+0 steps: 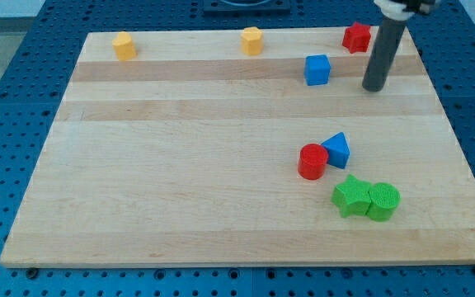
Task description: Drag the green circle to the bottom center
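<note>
Straight dark grey rod (381, 51), white collar.

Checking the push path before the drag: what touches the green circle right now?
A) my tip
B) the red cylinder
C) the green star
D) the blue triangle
C: the green star sits against the green circle on the view's left side, while my tip is far up near the blue cube.
</note>
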Tool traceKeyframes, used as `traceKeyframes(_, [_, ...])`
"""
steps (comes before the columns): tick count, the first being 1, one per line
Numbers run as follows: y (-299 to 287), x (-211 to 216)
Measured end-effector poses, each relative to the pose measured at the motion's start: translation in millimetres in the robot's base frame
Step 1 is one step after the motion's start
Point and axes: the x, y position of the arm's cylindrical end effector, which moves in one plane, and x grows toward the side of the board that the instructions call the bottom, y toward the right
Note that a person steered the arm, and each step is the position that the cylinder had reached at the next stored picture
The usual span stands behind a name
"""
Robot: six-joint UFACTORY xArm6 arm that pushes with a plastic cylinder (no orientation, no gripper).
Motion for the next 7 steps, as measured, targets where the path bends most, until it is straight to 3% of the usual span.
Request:
traceKeyframes(4, [0.0,167.3])
traceKeyframes(5, [-3.8,195.7])
traceKeyframes(7, [-48.9,213.4])
